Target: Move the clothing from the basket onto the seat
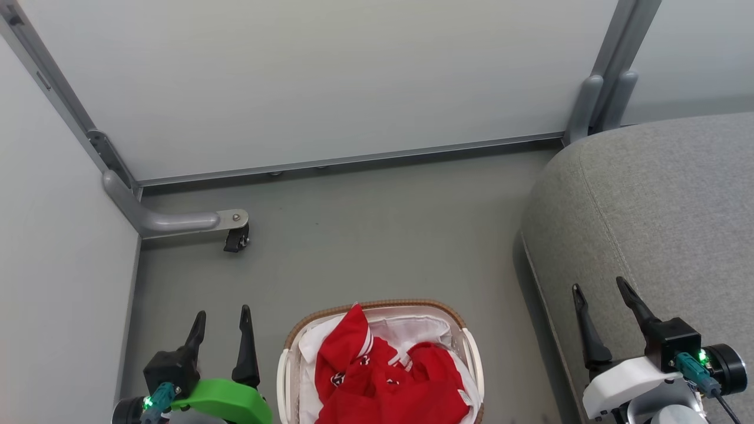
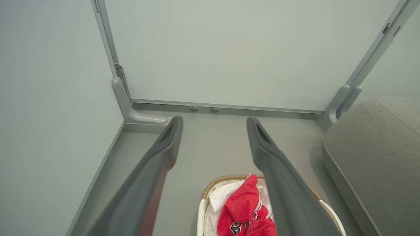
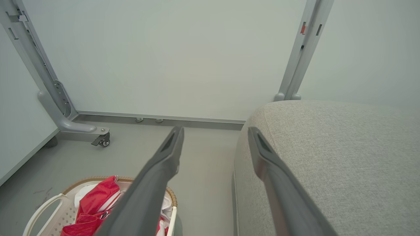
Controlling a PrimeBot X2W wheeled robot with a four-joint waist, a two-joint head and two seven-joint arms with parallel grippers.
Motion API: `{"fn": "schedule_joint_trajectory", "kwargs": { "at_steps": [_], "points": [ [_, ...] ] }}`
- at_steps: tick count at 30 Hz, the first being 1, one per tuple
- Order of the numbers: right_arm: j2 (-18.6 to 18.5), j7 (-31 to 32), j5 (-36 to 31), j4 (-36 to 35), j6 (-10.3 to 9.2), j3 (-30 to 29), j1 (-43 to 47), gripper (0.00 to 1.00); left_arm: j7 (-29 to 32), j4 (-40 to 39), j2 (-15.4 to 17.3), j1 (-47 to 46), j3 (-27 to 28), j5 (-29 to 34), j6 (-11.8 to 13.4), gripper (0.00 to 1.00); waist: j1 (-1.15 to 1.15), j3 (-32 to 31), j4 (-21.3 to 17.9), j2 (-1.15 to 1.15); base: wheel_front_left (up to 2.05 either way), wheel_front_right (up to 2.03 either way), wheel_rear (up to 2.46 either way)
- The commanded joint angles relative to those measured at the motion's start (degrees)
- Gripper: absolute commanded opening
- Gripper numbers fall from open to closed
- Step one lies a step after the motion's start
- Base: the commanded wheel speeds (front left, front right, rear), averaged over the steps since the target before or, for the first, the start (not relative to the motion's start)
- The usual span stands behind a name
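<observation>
Head view: red clothing (image 1: 389, 377) heaped in basket (image 1: 377, 305), near centre, on grey floor (image 1: 365, 235); grey seat (image 1: 665, 206) at right. Left gripper (image 1: 224, 311) left of basket, fingers parted, holding nothing; right gripper (image 1: 598, 284) over seat's near edge, likewise parted, holding nothing. Left wrist view: clothing in basket, near right. Right wrist view: basket near left, seat right, partition castor (image 3: 103, 141) far left

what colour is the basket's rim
The basket rim is woven brown, clearest in the head view.
</observation>
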Motion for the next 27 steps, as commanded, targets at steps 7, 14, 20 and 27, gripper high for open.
{"fn": "schedule_joint_trajectory", "kwargs": {
  "at_steps": [7, 14, 20, 27],
  "points": [
    [-0.34, -0.26, 0.11, -0.78, -0.02, 0.04, -1.47, 1.0, -0.19, 0.85, 0.37, -3.07, -1.81, -0.68, -0.56, 1.0, 0.0, 2.6, -0.42, 0.0, 0.0, 0.0, 0.0],
    [-0.33, -0.26, 0.27, -1.37, -0.02, -0.22, -3.96, 1.0, -0.15, 4.25, 0.35, -7.8, -5.95, -1.05, -1.46, 1.0, 0.0, 7.96, -1.52, 0.0, 0.0, 0.0, 0.0],
    [-0.32, -0.2, 0.96, -2.27, -0.02, 0.6, -7.87, 1.0, -0.14, 13.17, 0.34, -13.91, -10.51, -0.67, -2.5, 1.0, 0.0, 15.1, -3.42, 0.0, 0.0, 0.0, 0.0],
    [-0.3, -0.19, 2.69, -3.38, -0.03, 1.81, -13.07, 1.0, 0.18, 26.65, 0.38, -21.55, -16.36, -0.83, -4.07, 1.0, 0.0, 24.82, -6.71, 0.0, 0.0, 0.0, 0.0]
  ]
}}
